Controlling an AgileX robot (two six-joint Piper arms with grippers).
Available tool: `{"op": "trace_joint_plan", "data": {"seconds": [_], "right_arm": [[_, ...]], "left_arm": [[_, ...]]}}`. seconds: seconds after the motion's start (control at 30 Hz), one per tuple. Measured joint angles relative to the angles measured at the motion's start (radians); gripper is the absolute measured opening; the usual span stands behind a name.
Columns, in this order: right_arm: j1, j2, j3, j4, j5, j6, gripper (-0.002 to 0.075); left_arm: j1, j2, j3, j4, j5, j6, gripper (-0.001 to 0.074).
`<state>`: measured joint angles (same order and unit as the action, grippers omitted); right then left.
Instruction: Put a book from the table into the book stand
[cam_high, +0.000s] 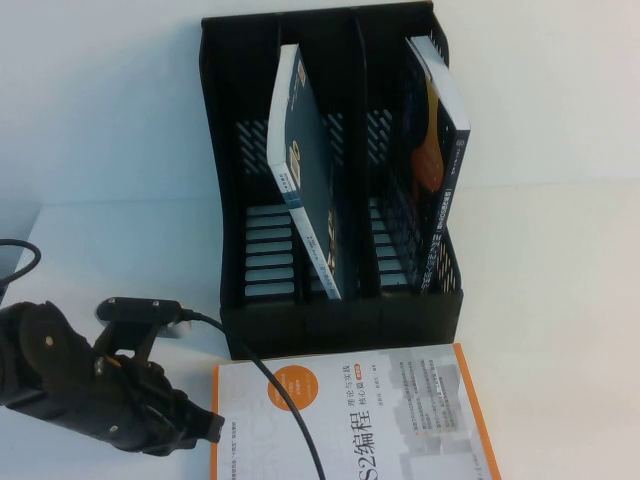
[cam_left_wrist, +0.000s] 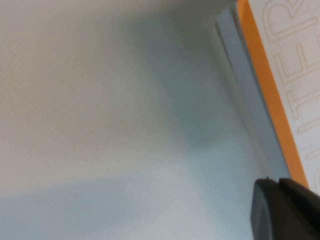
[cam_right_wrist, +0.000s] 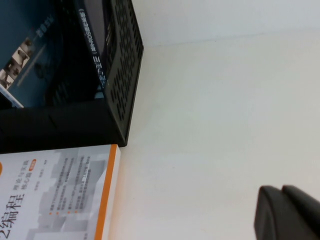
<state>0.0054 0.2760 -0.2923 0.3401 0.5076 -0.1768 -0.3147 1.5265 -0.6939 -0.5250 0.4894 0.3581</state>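
A white book with orange edges (cam_high: 360, 420) lies flat on the table in front of the black book stand (cam_high: 340, 322). My left gripper (cam_high: 210, 428) is low at the front left, its tip right beside the book's left edge. In the left wrist view it (cam_left_wrist: 277, 181) is shut and empty, next to the book's orange border (cam_left_wrist: 272, 90). My right gripper is out of the high view. In the right wrist view it (cam_right_wrist: 281, 189) is shut and empty over bare table, to the right of the book (cam_right_wrist: 60, 195) and the stand (cam_right_wrist: 60, 130).
The stand has three compartments. A dark blue book (cam_high: 305, 170) leans in the middle one, and a dark book with orange (cam_high: 435, 140) stands in the right one. The left compartment (cam_high: 268, 250) holds nothing. A black cable (cam_high: 290, 410) crosses the lying book.
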Motion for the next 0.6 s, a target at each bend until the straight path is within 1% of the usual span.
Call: {"op": "trace_joint_plan", "data": {"seconds": [0.43,0.6], "right_arm": [[0.000,0.000,0.000,0.000,-0.008,-0.008,-0.0002],[0.000,0.000,0.000,0.000,-0.009,-0.008,-0.0002]], "left_arm": [[-0.002,0.072,-0.008,-0.019,0.029,0.033,-0.0003],[-0.042,0.080,-0.008,-0.067,0.025,0.109,-0.0004]]}}
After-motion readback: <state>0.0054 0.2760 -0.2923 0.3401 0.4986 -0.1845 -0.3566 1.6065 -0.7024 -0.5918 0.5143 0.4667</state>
